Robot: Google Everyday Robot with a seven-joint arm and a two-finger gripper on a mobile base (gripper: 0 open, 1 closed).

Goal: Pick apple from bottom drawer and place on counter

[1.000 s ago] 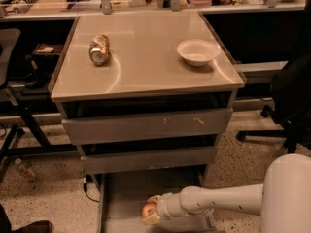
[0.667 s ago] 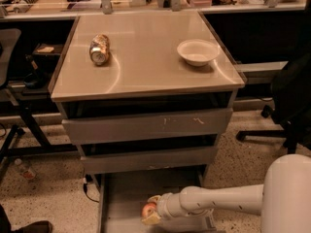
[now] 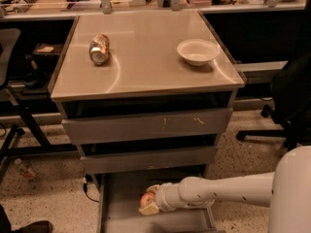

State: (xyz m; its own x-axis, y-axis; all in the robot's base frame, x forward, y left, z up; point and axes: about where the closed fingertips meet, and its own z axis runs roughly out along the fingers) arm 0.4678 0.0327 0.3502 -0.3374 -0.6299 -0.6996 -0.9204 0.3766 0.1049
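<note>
The claw [image 3: 148, 200] (in the bottom drawer [image 3: 121, 212]) hides part of the apple [image 3: 145, 198]; drawer front cut off

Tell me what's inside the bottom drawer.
The apple is just above the bottom drawer's grey floor, held in the gripper. The arm covers part of the floor, so anything beneath it is hidden.

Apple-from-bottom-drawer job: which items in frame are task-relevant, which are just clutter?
For the job:
apple, in the bottom drawer
gripper, reached into that drawer, holding the apple
counter, the drop spot

Lying about:
crushed can and white bowl, both on the counter
two upper drawers
bottle on the floor, left
</note>
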